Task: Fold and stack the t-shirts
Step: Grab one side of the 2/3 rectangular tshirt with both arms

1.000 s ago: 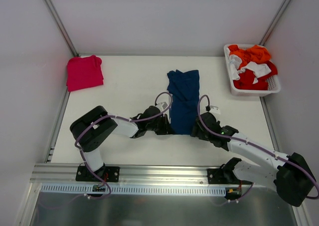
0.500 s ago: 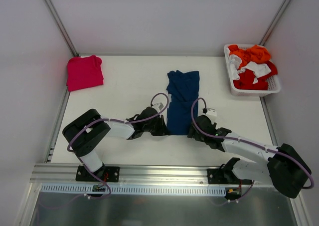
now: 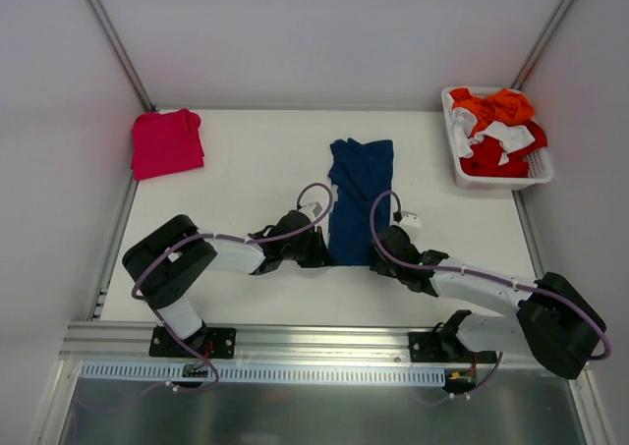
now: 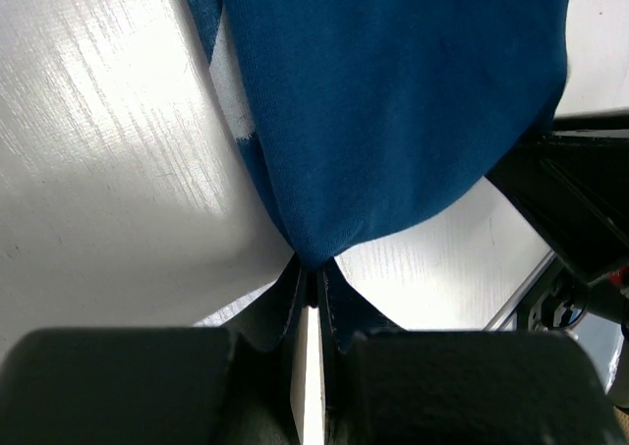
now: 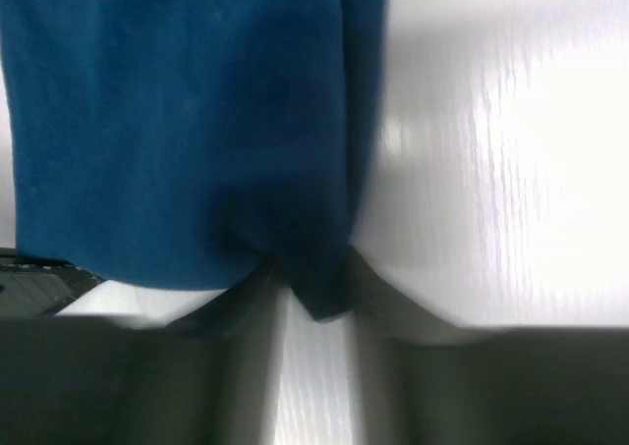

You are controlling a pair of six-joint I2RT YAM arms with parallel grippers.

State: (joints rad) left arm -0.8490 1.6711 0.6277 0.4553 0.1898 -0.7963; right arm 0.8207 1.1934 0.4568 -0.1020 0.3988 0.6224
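Observation:
The dark navy t-shirt [image 3: 359, 194] lies mid-table as a long narrow strip. My left gripper [image 3: 329, 251] sits at its near left corner. In the left wrist view the left gripper [image 4: 314, 268] is shut on a pinch of the navy t-shirt [image 4: 393, 101]. My right gripper [image 3: 376, 258] is at the near right corner. In the blurred right wrist view the right gripper [image 5: 310, 268] has its jaws partly apart, with a corner of the navy t-shirt [image 5: 177, 121] between them. The pinkish-red t-shirt [image 3: 165, 142] lies folded at the far left.
A white basket [image 3: 501, 182] with orange, red and white clothes stands at the far right. White walls enclose the table on three sides. A metal rail runs along the near edge by the arm bases.
Both arms have shifted slightly to the left. The shirt's near end now lies slightly further left. My right gripper's jaws have come closer together around the corner.

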